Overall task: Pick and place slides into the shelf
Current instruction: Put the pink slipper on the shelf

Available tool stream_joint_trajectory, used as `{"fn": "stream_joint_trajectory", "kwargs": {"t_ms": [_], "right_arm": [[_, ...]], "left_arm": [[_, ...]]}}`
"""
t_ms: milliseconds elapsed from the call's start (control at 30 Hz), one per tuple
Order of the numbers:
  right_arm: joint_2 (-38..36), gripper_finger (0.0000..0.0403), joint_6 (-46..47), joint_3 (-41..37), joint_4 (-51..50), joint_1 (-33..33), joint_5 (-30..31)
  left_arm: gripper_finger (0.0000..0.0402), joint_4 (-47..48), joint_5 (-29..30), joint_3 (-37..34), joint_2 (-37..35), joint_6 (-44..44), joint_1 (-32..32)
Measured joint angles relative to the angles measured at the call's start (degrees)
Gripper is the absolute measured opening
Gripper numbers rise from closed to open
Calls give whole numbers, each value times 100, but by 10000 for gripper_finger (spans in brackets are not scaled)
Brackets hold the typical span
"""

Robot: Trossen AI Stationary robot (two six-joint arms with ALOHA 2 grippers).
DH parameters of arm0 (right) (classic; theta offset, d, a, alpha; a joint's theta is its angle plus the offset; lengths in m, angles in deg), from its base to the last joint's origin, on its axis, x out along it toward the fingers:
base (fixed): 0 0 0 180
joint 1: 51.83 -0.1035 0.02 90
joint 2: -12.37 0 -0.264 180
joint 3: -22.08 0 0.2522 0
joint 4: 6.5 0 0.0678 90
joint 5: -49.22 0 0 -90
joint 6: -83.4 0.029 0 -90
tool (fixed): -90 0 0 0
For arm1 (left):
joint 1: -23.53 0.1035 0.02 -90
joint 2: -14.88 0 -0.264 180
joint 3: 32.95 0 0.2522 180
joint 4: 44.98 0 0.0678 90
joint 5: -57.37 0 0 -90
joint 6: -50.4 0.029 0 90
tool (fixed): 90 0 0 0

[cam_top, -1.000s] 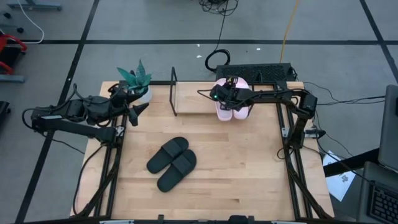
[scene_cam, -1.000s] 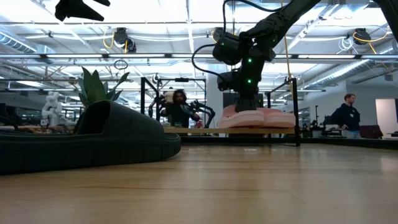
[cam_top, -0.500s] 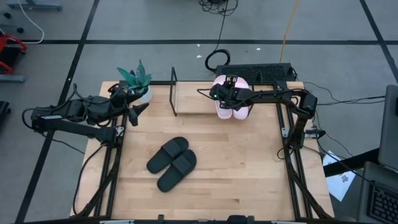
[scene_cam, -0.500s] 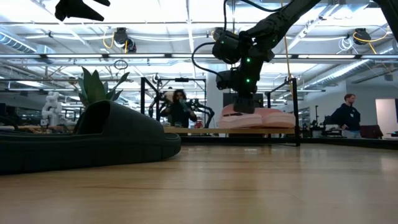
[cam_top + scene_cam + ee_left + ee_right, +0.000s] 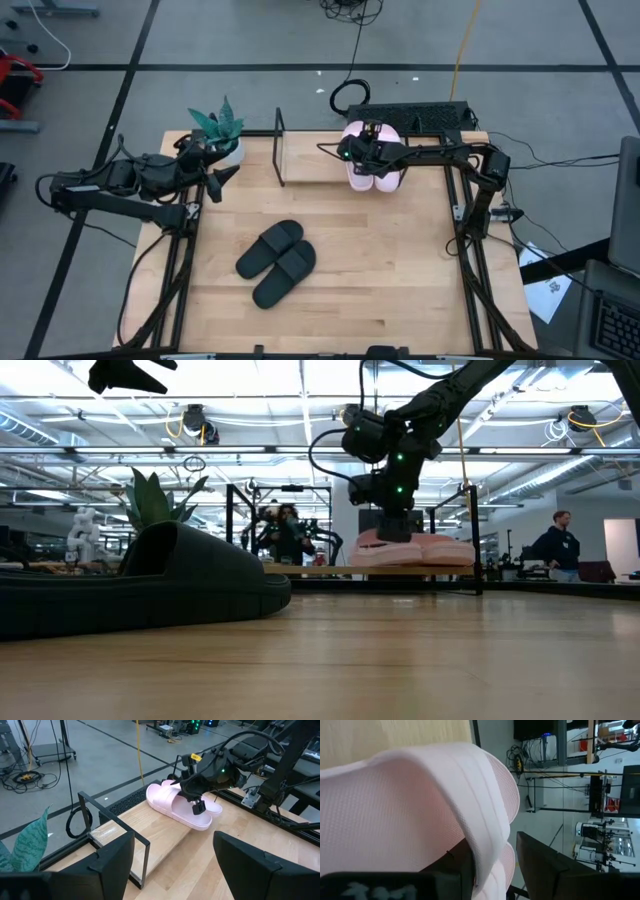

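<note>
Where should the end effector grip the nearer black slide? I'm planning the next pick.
Grip the wide strap of the black slide, coming straight down from above: the slide lies flat and sole-down beside its mate, and the strap arches over the footbed, so one finger could probably slip under it.

Four slides in all: two pink slides lying side by side on the shelf, and two black slides side by side on the table. One shelf. One potted plant. Two robot arms, each with one pincer: left pincer, right pincer.
</note>
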Motion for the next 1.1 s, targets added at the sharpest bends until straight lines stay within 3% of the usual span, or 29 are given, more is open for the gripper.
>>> {"fn": "stream_joint_trajectory", "kwargs": {"t_ms": [533,1100], "right_arm": [[0,128,0,4,-178,-45,-2],[-2,182,0,4,-294,-215,34]], "left_arm": [[273,-2,0,0,0,17,1],[273,0,2,0,0,147,1]]}}
